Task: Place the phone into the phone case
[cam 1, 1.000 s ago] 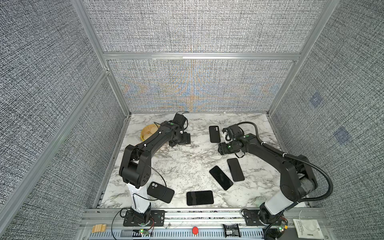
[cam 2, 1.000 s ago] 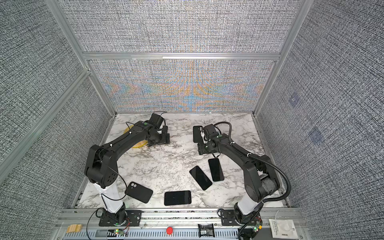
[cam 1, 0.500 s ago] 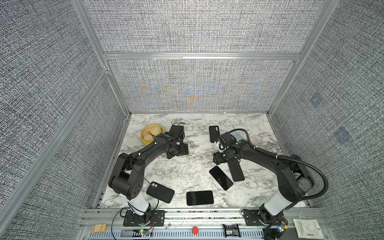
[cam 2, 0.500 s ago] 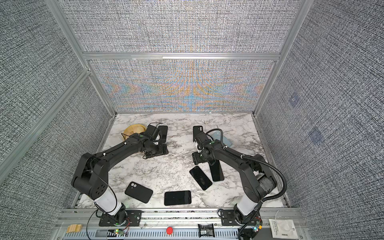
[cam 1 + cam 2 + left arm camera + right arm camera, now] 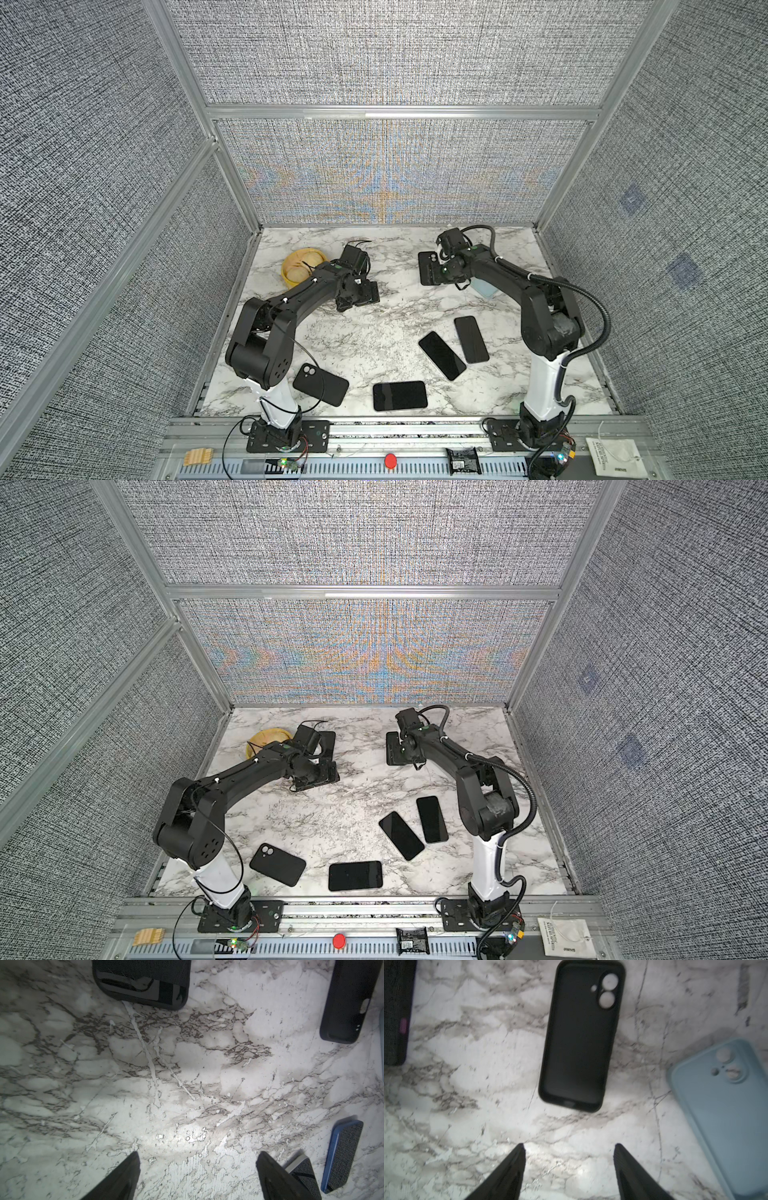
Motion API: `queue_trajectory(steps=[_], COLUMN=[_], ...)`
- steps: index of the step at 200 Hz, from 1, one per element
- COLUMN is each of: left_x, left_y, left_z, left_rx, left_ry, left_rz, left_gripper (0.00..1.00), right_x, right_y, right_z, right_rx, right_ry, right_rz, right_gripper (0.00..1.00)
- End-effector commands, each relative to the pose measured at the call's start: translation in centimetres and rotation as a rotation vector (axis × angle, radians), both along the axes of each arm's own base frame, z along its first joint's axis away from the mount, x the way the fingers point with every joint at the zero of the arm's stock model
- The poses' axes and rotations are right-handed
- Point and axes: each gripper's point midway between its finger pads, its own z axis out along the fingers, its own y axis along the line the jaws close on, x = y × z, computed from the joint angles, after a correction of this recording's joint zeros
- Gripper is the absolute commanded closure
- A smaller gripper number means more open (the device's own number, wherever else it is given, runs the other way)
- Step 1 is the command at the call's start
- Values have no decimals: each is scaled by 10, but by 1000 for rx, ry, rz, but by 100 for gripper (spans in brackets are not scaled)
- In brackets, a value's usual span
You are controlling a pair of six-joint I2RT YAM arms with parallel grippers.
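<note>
So far no phone has gone into a case, as far as the pictures show, and the job looks barely begun. The right pincer (image 5: 569, 1147) hangs spread and empty over the marble table (image 5: 374, 332). The black case (image 5: 581, 1043) lies flat just ahead of its fingertips, hollow side up with nothing in it. A pale blue case (image 5: 724, 1115) lies off to one side of that pincer, near the black one but apart from it. The left pincer (image 5: 198, 1154) is spread wide too, pinching nothing, with only bare table between its fingers. The phones lie screen up well behind the right pincer, back towards that arm's base: a first phone (image 5: 441, 355) and a second phone (image 5: 471, 340) side by side, and a third phone (image 5: 400, 395) a little further off. Neither pincer touches any of them. By this reading everything is left to do: pick a phone, carry it to the black case, lay it square inside the rim and press it home
</note>
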Motion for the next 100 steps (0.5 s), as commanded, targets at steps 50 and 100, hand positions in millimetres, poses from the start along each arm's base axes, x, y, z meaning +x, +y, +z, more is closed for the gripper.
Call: queue_trajectory(steps=[50,100], left_x=[6,5], left_y=[-5,-5], left_z=[-8,-7], left_rx=[-25,-29], left_ry=[21,22], left_rz=[-25,-25], left_gripper=[11,11], right_x=[61,66], right_y=[-11,-10], right_z=[-20,-47], right_rx=[8,4], right_ry=[17,76], right_rz=[-27,-26], right_gripper=[59,77])
